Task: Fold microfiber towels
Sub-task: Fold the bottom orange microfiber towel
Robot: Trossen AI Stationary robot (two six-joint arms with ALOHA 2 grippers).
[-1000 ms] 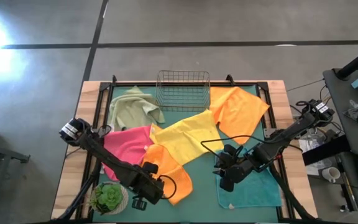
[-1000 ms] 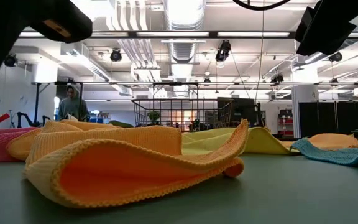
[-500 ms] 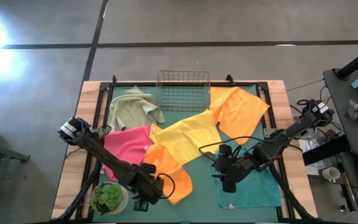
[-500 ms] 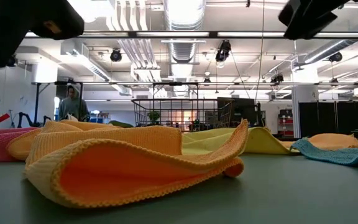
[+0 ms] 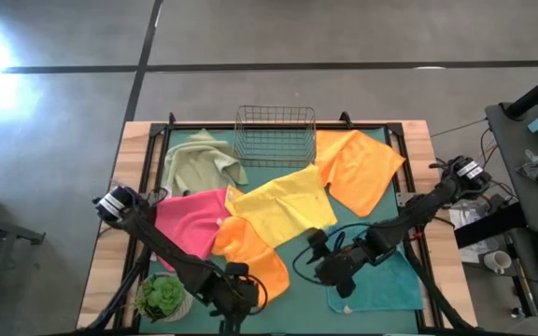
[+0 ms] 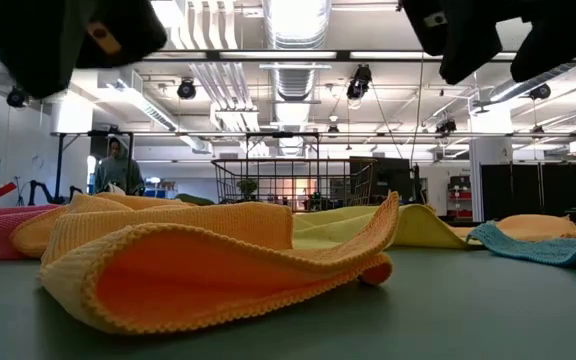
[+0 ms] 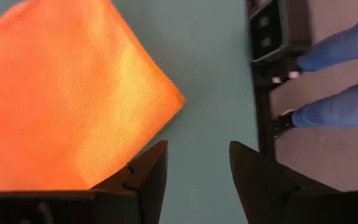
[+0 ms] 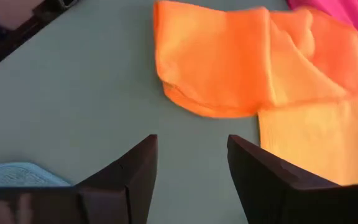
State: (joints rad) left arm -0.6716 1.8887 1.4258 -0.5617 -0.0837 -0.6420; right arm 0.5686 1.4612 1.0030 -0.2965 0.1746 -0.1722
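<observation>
I've got both pincers released and empty — folded orange towel point(image 5: 250, 257) lies near the worktop's front edge between them, long axis running back-left to front-right, left pincer point(image 5: 232, 301) just beside its front end, right pincer point(image 5: 330, 271) farther off across bare mat — so left is nearer.

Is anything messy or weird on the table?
Yes. The towels lie loose and overlapping instead of folded: the near orange towel is doubled over crookedly, and the sage green towel is crumpled beside the wire basket. Nothing looks torn or spilled.
</observation>
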